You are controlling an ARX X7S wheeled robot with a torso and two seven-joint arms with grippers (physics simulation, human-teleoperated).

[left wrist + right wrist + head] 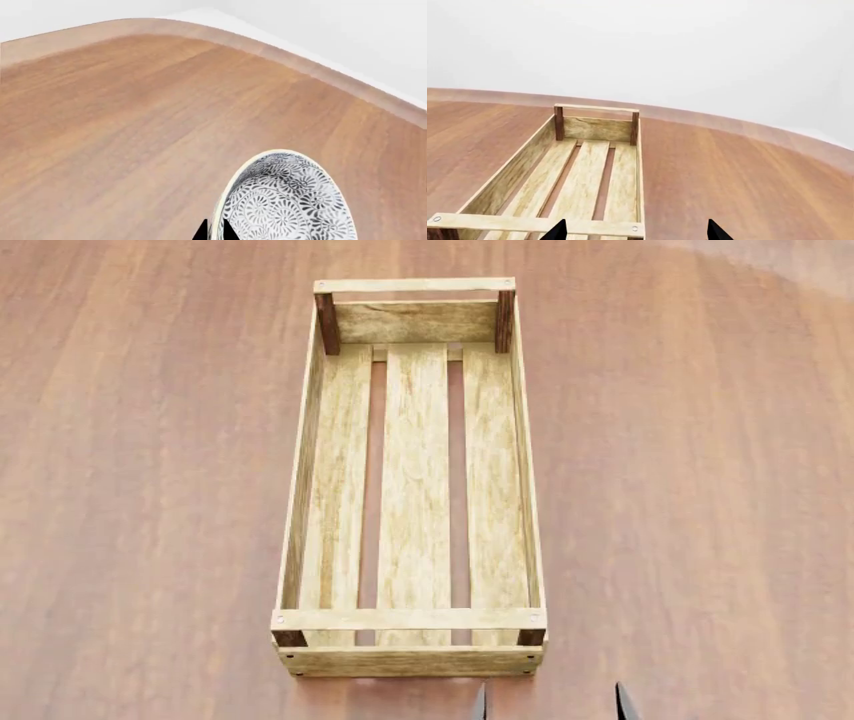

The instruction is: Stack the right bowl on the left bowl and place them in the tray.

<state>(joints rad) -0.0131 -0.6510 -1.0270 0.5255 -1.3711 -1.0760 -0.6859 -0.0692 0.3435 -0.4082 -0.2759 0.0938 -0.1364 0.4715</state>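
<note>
Your right gripper (pixel 635 231) hangs wide open and empty just short of the near end of the bare tray (pixel 304 455), while your left gripper (pixel 215 231) pinches a patterned bowl (pixel 287 200) by its rim, apparently ready for stacking.

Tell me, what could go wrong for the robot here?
The left hand pinches only the thin rim of the patterned bowl, so it might slip or tip when lifted. The crate is narrow with raised rails, so a bowl could catch a rail going in. The head view shows no bowl, so aiming is harder.
</note>
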